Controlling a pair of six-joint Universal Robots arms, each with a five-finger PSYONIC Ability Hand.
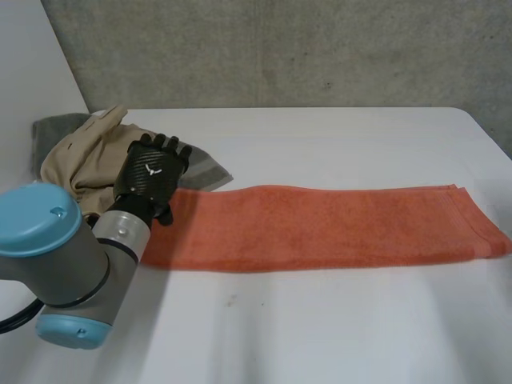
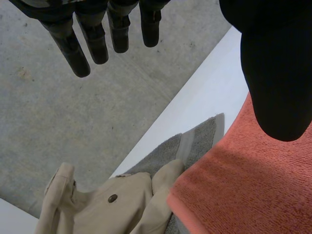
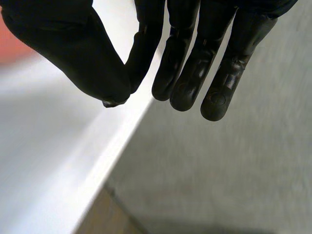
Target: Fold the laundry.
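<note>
An orange towel (image 1: 320, 228) lies folded into a long strip across the white table (image 1: 336, 328). My left hand (image 1: 152, 176) hovers over the strip's left end, fingers straight and open, holding nothing. In the left wrist view the fingers (image 2: 97, 39) point past the table edge, and the orange towel (image 2: 253, 185) lies under the thumb. In its own wrist view my right hand (image 3: 97, 58) is off the cloth, beside the table's edge (image 3: 53, 161). Its thumb is drawn in against the fingers (image 3: 185, 68) with nothing between them.
A beige garment (image 1: 84, 156) and a grey towel (image 1: 204, 170) lie heaped at the table's back left corner, touching the orange strip's end. In the left wrist view, the beige garment (image 2: 107, 204) lies on the grey towel (image 2: 195, 146). A concrete wall stands beyond the table.
</note>
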